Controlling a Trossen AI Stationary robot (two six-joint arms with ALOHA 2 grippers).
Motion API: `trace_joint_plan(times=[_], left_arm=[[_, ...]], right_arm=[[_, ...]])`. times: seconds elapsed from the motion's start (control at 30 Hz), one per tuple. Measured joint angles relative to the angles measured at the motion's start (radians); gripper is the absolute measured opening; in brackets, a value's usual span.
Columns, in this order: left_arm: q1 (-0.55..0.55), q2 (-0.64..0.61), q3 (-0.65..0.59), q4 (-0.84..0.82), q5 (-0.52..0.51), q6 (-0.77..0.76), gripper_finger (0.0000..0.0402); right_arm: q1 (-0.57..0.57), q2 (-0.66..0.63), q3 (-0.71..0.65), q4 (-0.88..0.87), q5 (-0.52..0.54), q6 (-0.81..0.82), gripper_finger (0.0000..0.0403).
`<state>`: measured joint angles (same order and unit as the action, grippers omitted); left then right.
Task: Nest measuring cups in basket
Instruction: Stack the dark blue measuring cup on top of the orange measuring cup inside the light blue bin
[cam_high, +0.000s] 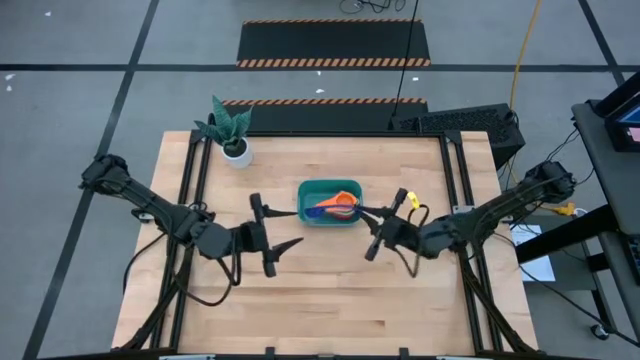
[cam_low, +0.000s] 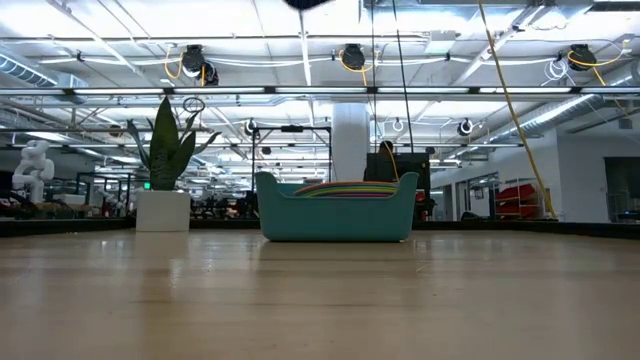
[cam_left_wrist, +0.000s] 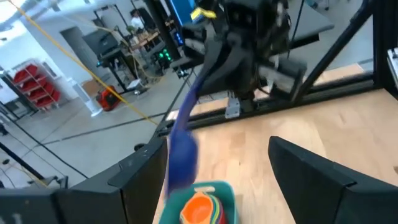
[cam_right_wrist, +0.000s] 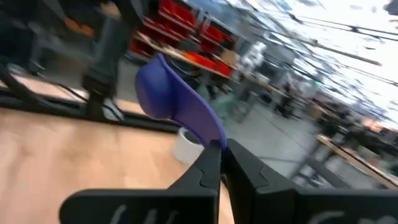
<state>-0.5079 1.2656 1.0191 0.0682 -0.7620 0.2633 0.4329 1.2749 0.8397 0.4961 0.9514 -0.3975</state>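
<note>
Two grippers are sitting near the basket (cam_high: 330, 203), and I'm working with the right gripper (cam_right_wrist: 219, 148): its fingers are pinching tight on the flat handle of the dark blue measuring cup (cam_right_wrist: 177, 99), holding it in the air over the basket, with the bowl tipping away from the wrist. I'm keeping the left gripper (cam_high: 285, 245) waiting to the left of the basket and nearer the table's front edge, its fingers spread wide and holding nothing. Inside the basket the other measuring cups (cam_high: 338, 205) are lying nested, orange uppermost. Left of the basket, toward the back of the table (cam_high: 330, 310), the potted plant (cam_high: 232, 133) is standing.
</note>
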Motion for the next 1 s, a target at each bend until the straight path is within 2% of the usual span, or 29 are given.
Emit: trace_joint_plan(times=[0.2, 0.4, 0.6, 0.77, 1.0], left_arm=[[0.011, 0.044, 0.000, 0.067, 0.002, 0.042, 0.0282], [0.026, 0.052, 0.000, 0.036, 0.002, 0.036, 0.0282], [0.044, 0.052, 0.000, -0.046, 0.007, 0.019, 0.0282], [0.085, 0.059, 0.000, -0.157, 0.024, -0.027, 0.0282], [0.122, 0.059, 0.000, -0.185, 0.024, -0.050, 0.0281]], right_arm=[[-0.008, 0.135, 0.086, -0.005, 0.128, -0.075, 0.0000], [-0.008, 0.277, 0.222, -0.053, 0.146, -0.155, 0.0000], [-0.020, 0.391, 0.334, -0.128, 0.147, -0.165, 0.0000], [-0.034, 0.437, 0.370, -0.128, 0.147, -0.165, 0.0000], [-0.034, 0.442, 0.379, -0.123, 0.142, -0.165, 0.0000]])
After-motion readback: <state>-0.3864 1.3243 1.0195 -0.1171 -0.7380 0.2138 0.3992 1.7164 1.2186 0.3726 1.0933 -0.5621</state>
